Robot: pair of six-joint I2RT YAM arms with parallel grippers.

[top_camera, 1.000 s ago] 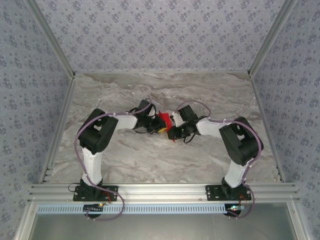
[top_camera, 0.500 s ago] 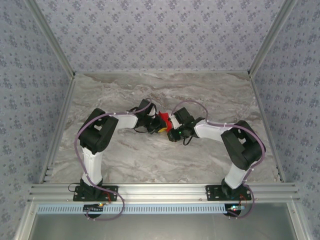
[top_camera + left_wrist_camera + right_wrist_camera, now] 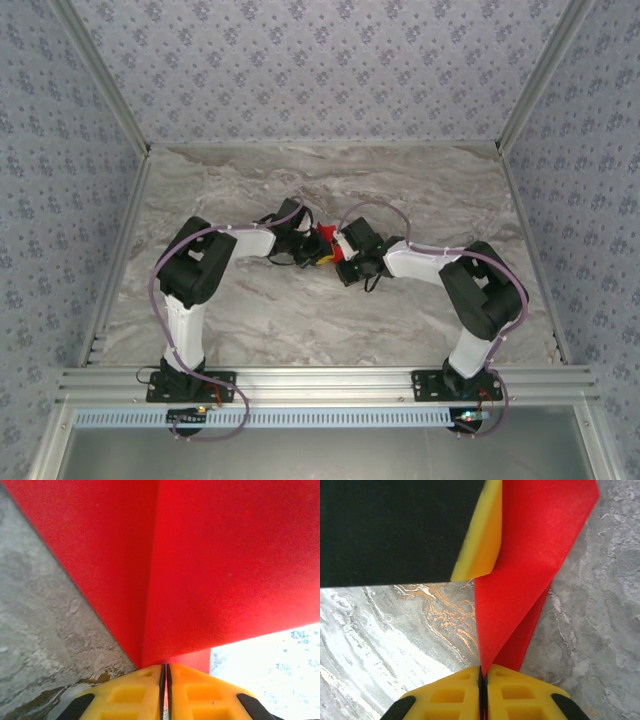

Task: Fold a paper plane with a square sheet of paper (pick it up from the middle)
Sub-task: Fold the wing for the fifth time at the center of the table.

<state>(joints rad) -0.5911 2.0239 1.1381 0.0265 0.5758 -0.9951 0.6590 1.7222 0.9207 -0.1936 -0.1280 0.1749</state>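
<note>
The red sheet of paper (image 3: 326, 238) is folded and held above the marble table, between both grippers, at mid-table. My left gripper (image 3: 316, 246) is shut on one edge. In the left wrist view its yellow fingers (image 3: 130, 697) pinch the paper (image 3: 210, 555), which has a crease running up from the jaws. My right gripper (image 3: 338, 250) is shut on the opposite end. In the right wrist view the paper (image 3: 530, 565) tapers to a point that enters the closed jaws of that gripper (image 3: 482, 672). The left gripper's yellow finger (image 3: 482, 545) shows at the paper's far side.
The marble tabletop (image 3: 330, 320) lies bare around the arms, bounded by patterned walls (image 3: 320, 70) at the back and sides. A metal rail (image 3: 320, 380) runs along the near edge at the arm bases.
My right arm has moved a little left toward the left gripper, and its jaws have closed on the paper. The left gripper has kept its grip and place.
</note>
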